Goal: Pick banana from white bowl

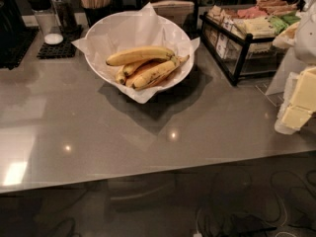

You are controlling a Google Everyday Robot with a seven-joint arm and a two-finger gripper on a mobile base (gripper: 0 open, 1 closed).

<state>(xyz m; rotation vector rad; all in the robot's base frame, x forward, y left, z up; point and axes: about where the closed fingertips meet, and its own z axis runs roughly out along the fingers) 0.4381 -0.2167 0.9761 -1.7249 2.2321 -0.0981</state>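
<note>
Uppermost, the smooth curved banana (140, 55) lies in the paper-lined white bowl (183, 69); pincer (298, 105) well right, grip state unclear.

One camera only, raised above the near side of the grey counter (98, 132), tilted down and looking across it, white bowl (96, 65) at middling range, gripper (300, 105) looming close at the right edge.

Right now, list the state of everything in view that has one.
banana: lying on top of the others, ungripped.
white bowl: upright, paper-lined, holding bananas.
gripper: at the right edge, apart from the bowl.
speckled bananas: lying beneath the banana.
shaker: upright, capped.
wire rack: upright, full of packets.
</note>
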